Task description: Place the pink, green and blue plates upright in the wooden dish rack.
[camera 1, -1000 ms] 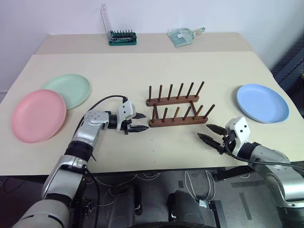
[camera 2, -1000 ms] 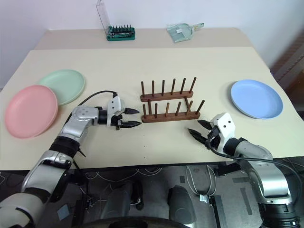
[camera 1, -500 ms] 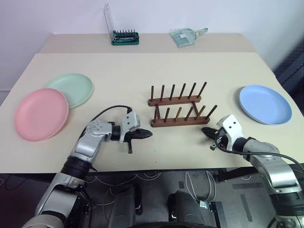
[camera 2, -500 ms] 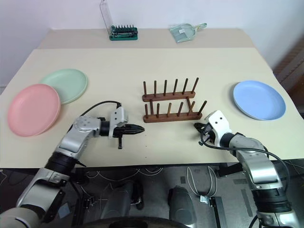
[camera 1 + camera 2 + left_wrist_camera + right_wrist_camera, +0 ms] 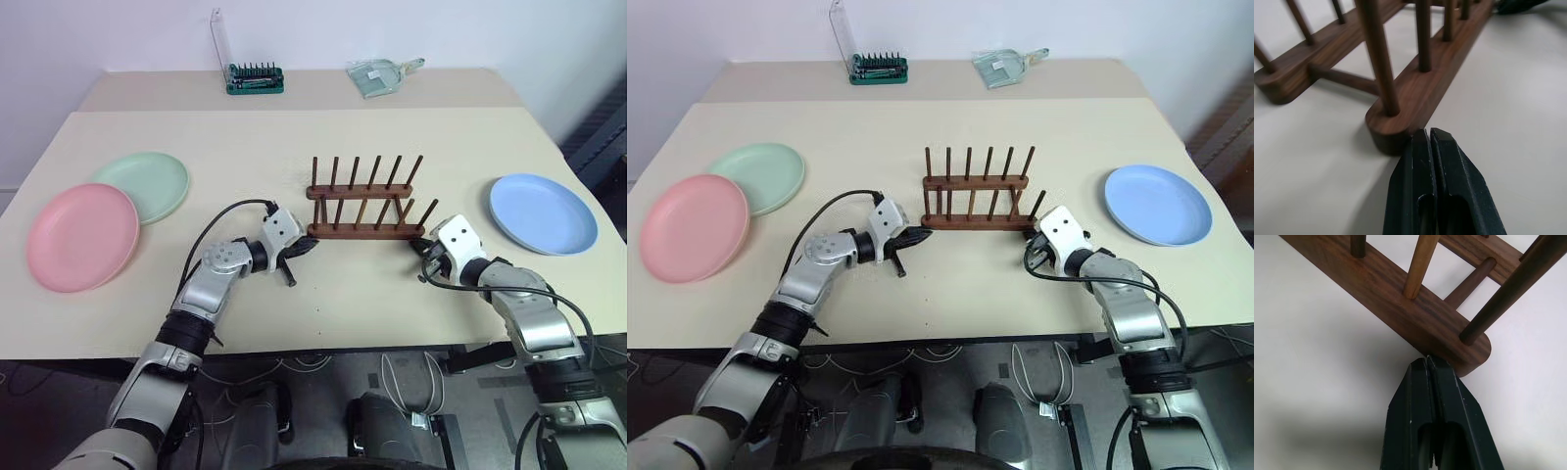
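Left eye view showing a beige worktop [image 5: 294, 147] with the wooden dish rack [image 5: 364, 208] standing at centre frame, its two rails lying across the picture and the thin pegs rising upright. Left pincer [image 5: 306, 249] pressing its shut tips against the left end of the near rail, fingers tight together and gripping nothing. Right pincer [image 5: 421, 248] doing likewise at the right end of that same rail, shut, empty. Both pincers pointing inward at each other, bracketing the rack between them.

Left wrist view showing the two black fingers [image 5: 1422, 196] sealed side by side, tips sitting right at the rounded end of the near rail [image 5: 1415, 93], touching or just short of it. Right wrist view showing the same on the other end: closed fingers [image 5: 1422, 416] meeting the rounded rail end [image 5: 1471, 350] from below it.

Pink plate [image 5: 81, 236] lying flat at the left edge of the frame, well apart from the rack. Green plate [image 5: 147, 183] lying flat just behind and right of it, its near rim tucked under or touching the pink rim; which of the two, not clear. Blue plate [image 5: 542, 211] lying flat at the right of the frame, near the right arm but apart from the rack. No plate standing in the rack yet.

Green tool case [image 5: 255, 78] with its clear lid raised sitting at the upper left of the frame, a small clear dustpan [image 5: 380, 76] to its right along the far edge.
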`<state>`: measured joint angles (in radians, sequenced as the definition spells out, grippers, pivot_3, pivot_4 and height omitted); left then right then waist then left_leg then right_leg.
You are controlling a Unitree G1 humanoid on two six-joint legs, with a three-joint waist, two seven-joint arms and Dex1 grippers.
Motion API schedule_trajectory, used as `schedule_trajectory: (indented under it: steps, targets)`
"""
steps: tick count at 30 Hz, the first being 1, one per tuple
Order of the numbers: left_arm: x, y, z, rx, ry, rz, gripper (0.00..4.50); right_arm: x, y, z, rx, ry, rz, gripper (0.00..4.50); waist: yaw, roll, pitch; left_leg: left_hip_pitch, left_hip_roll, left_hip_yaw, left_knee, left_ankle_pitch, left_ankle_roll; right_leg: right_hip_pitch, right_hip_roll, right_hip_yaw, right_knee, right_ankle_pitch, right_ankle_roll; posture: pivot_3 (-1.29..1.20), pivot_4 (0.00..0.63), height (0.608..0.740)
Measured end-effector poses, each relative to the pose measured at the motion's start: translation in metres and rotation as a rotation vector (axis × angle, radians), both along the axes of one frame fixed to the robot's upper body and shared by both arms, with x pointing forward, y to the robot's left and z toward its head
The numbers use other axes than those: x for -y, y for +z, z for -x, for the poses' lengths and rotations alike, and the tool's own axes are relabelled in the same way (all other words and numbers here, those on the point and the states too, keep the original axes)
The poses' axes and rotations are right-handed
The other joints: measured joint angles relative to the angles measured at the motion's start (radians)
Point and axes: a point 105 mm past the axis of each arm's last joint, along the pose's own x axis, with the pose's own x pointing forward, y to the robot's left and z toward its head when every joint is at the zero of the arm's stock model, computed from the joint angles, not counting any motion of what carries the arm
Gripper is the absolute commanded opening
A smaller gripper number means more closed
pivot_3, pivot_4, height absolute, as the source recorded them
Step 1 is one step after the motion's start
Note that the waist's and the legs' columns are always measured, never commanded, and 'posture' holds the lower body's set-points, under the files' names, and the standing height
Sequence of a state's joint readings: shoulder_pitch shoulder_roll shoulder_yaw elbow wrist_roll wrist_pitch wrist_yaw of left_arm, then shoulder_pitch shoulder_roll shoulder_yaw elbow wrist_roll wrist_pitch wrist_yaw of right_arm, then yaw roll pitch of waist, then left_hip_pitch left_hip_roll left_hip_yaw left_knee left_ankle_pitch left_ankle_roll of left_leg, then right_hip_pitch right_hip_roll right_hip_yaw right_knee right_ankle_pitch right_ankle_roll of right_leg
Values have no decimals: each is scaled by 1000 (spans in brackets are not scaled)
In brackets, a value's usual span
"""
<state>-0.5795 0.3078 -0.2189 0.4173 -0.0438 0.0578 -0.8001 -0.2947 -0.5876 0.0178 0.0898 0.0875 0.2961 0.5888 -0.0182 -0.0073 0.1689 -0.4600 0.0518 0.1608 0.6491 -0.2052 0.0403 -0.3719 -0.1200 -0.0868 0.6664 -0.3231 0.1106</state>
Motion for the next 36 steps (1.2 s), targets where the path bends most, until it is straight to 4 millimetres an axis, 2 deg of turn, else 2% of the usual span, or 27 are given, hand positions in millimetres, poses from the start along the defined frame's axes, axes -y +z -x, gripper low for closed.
schedule_trajectory:
  steps: [7,17,23,25,28,30,32,35,36]
  targets:
    - [1,1,-7,12,16,1,50,2,2,-13,27,-21,7,8,1,0,0,0,0,0,0,0,0,0,0,0,0,0,0,0,150,732]
    - [-3,3,-16,36,55,2,50,0,2,-13,34,-20,0,8,1,0,0,0,0,0,0,0,0,0,0,0,0,0,0,0,150,732]
    - [-4,4,-16,39,56,-1,50,-2,2,-12,32,-6,-2,8,0,0,0,0,0,0,0,0,0,0,0,0,0,0,0,0,150,732]
    - [-10,5,-11,26,50,6,50,-6,2,-7,30,22,-6,8,-4,0,0,0,0,0,-1,0,0,-1,0,0,0,0,0,0,150,732]
    - [-38,8,3,-37,77,78,904,-10,1,1,26,56,-15,0,-11,0,1,-1,1,1,-2,1,-1,-2,0,0,0,0,0,0,150,732]
    - [-57,20,9,-46,106,121,1818,-10,3,3,29,59,-15,0,-11,0,1,-1,1,0,-1,1,-2,-2,0,0,0,0,0,0,150,732]
    - [-80,46,11,-6,171,199,2946,-10,3,5,28,64,-16,0,-12,0,1,-1,1,0,-1,1,-2,-1,0,0,0,0,0,0,150,732]
    - [-125,93,10,104,337,291,4448,-12,2,7,20,77,-21,0,-13,0,1,-1,0,-1,-2,1,-2,-1,0,0,0,0,0,0,150,732]
    - [-144,107,11,142,417,313,4448,-13,2,9,16,85,-22,0,-15,0,1,-1,0,-1,-2,1,-2,-1,0,0,0,0,0,0,150,732]
